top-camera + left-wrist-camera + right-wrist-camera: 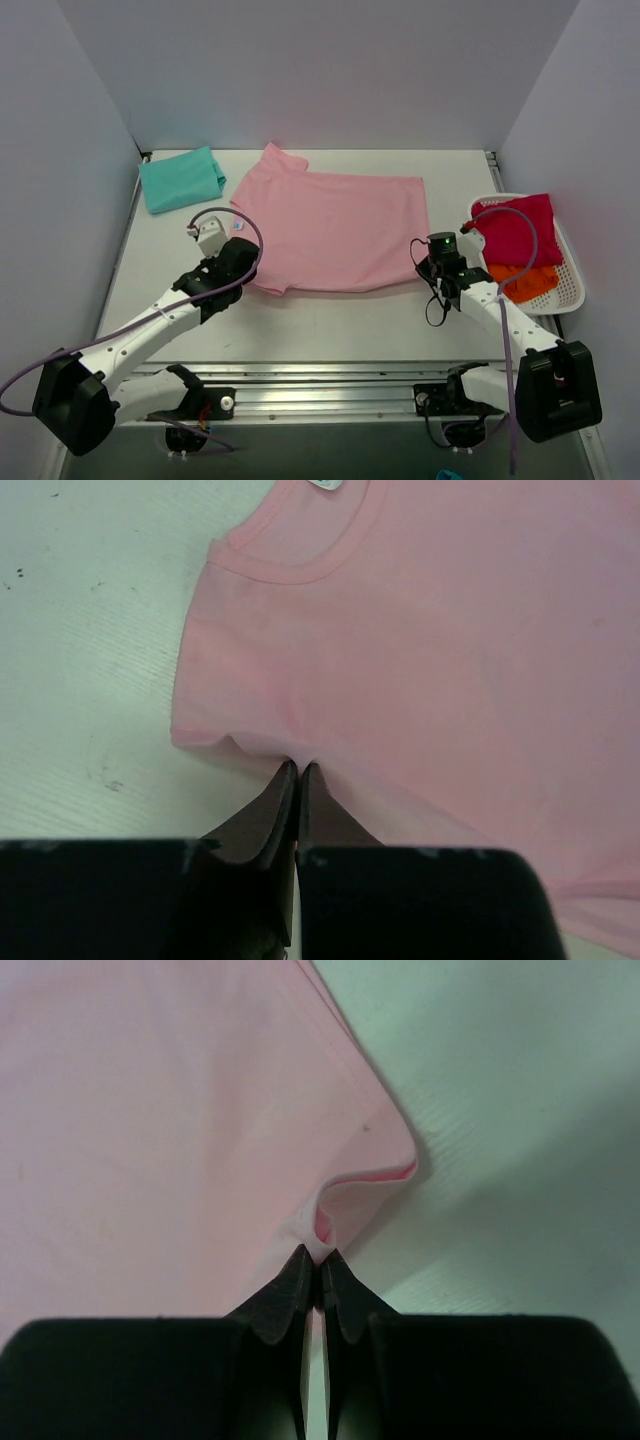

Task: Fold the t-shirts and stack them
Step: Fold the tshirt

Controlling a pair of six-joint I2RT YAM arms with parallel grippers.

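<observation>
A light pink t-shirt (335, 232) lies spread flat in the middle of the table, collar to the left. My left gripper (256, 274) is shut on its near left edge, by the sleeve. In the left wrist view the left gripper (298, 768) pinches a small pucker of the pink t-shirt (430, 650) at the edge by the sleeve. My right gripper (422, 264) is shut on the near right hem corner. The right wrist view shows the right gripper (320, 1258) holding a raised fold of the pink t-shirt (150, 1110). A folded teal t-shirt (180, 179) sits at the back left.
A white mesh basket (574, 290) stands at the right edge, holding a crimson t-shirt (517, 230) over an orange one (528, 281). Grey walls close in the table on three sides. A metal rail (320, 385) runs along the near edge.
</observation>
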